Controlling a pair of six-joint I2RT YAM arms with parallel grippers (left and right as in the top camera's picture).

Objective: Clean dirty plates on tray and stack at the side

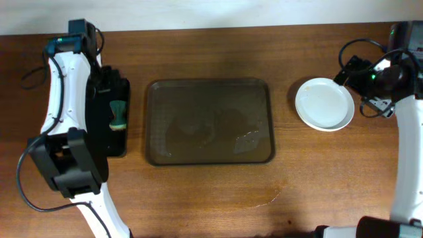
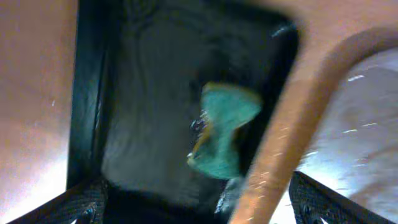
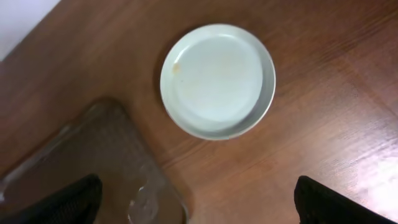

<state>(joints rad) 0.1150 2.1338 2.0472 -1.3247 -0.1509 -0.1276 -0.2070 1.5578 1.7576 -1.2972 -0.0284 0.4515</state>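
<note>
White plate (image 1: pixel 324 104) beside tray (image 1: pixel 210 121); right jaws wide apart nearby; left jaws apart over sponge (image 2: pixel 224 132).

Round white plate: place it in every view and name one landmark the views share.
Overhead: the round white plate sits at the right, apart from the large brown rounded-rectangle tray at centre.
Left wrist: not in it.
Right wrist: upper centre, beyond the tray's corner.
Shared landmark: the tray, whose curved rim crosses the left wrist view's right side and which fills the right wrist view's lower left.
</note>
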